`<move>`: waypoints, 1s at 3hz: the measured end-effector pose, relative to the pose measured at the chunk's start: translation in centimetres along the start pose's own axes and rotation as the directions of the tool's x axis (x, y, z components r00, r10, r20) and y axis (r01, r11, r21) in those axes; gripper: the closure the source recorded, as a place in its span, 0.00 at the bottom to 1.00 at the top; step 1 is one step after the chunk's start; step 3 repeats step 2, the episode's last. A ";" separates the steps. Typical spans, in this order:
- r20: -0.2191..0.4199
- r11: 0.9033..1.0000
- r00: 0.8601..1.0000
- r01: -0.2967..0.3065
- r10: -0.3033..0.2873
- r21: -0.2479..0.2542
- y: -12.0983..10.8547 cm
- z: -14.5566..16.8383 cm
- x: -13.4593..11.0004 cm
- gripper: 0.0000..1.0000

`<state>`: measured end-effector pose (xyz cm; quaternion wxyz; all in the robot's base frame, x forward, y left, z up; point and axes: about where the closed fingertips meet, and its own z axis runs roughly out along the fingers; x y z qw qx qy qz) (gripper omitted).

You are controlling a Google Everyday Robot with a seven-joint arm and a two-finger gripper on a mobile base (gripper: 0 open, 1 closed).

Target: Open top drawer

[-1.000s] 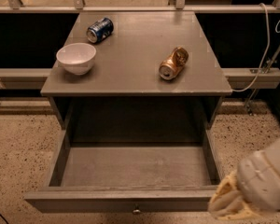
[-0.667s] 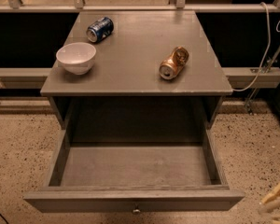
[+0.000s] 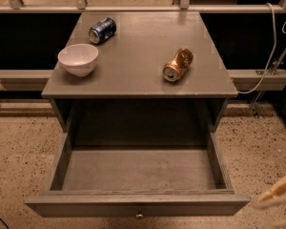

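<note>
The top drawer [image 3: 138,205] is a grey wooden drawer pulled far out of the cabinet toward me. Its inside is bare and its wide flat front faces me at the bottom of the view. A small round metal knob [image 3: 139,215] sits at the centre of the front. Only a pale, blurred tip of my gripper [image 3: 279,193] shows at the lower right edge. It is just right of the drawer front's right end and apart from the knob.
On the grey cabinet top [image 3: 133,56] are a white bowl [image 3: 78,58] at the left, a blue can [image 3: 102,30] lying at the back and a gold can [image 3: 177,65] lying at the right. A white cable [image 3: 269,46] hangs at the right. The floor is speckled.
My gripper has pulled away to the lower right, from large in the corner to only a tip at the edge. The drawer has stayed pulled out.
</note>
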<state>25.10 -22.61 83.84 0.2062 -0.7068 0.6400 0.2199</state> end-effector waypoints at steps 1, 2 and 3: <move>-0.001 1.000 1.000 0.000 0.000 0.003 -0.1 0.1 0.0 0.04; -0.001 1.000 1.000 0.000 0.000 0.004 -0.2 0.2 0.1 0.00; -0.001 1.000 1.000 0.000 0.000 0.004 -0.2 0.2 0.1 0.00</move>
